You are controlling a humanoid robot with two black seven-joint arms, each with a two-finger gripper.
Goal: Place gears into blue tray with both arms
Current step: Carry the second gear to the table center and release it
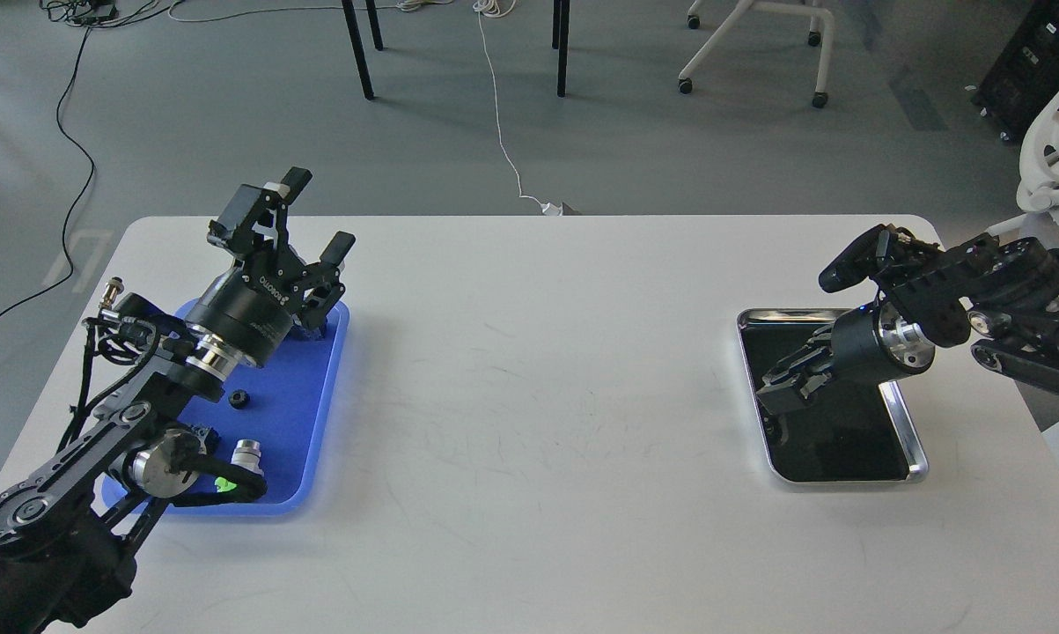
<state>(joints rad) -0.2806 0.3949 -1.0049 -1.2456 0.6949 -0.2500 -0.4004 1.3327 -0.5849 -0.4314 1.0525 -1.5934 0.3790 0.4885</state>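
Note:
The blue tray (296, 423) lies at the table's left. One small black gear (239, 398) rests on it, just right of my left forearm. My left gripper (318, 214) is raised above the tray's far end, fingers spread open with nothing between them. My right gripper (777, 394) hovers over the left part of the black tray (904, 423) at the right, pointing left and down. Its fingers look dark and bunched together, and I cannot tell whether they hold anything.
A silver push-button switch (249, 454) and a green-capped piece (225, 482) sit at the blue tray's near end beside my left arm's cables. A small dark part (315, 333) lies under the left gripper. White table (538, 396) spans between the trays.

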